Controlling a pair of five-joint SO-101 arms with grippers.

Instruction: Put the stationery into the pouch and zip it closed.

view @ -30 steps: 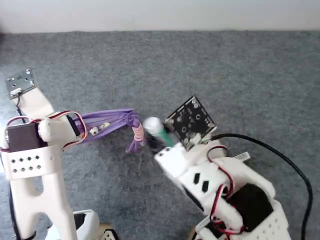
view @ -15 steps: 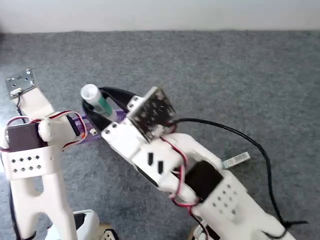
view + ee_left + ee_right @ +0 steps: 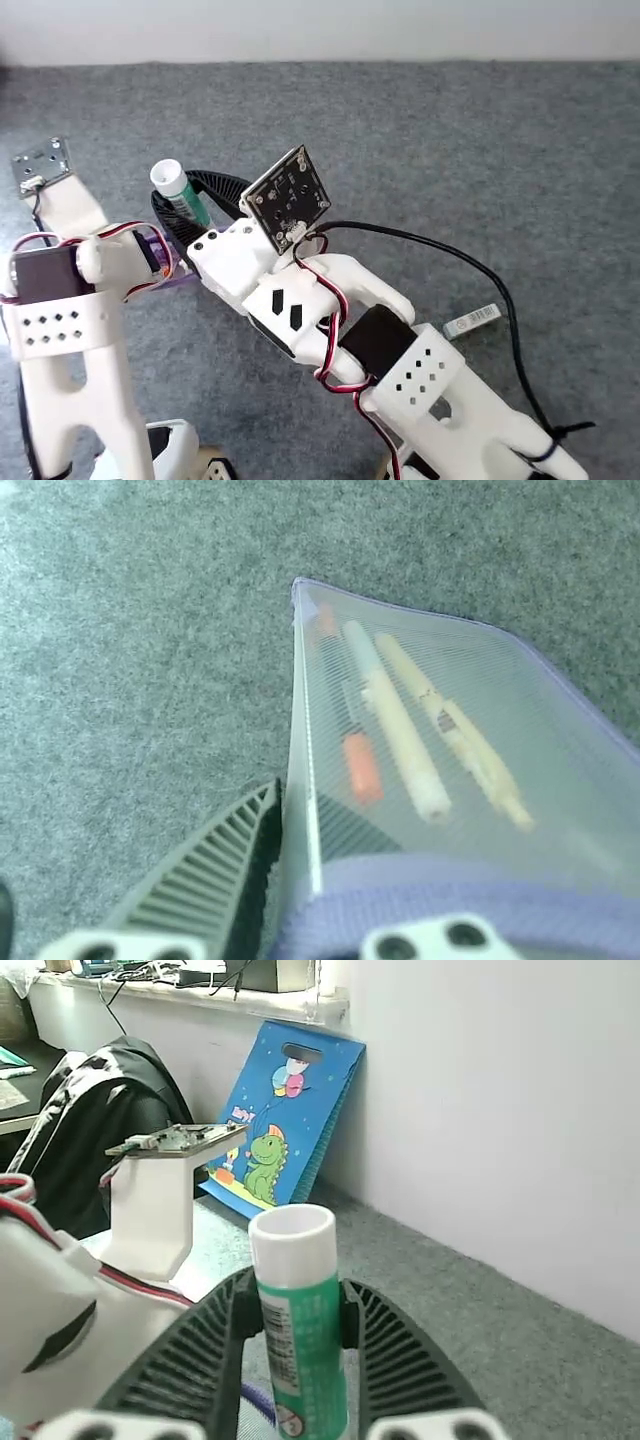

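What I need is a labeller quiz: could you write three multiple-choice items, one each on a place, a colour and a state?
1. Where is the glue stick? A in the left gripper; B in the right gripper; C in the pouch.
2. Pouch trim colour? A red; B purple; C black.
3. The left gripper is: A open; B shut on the glue stick; C shut on the pouch.
Key: B, that gripper clamps it; B, a purple band edges it; C, the pouch sits between its jaws.
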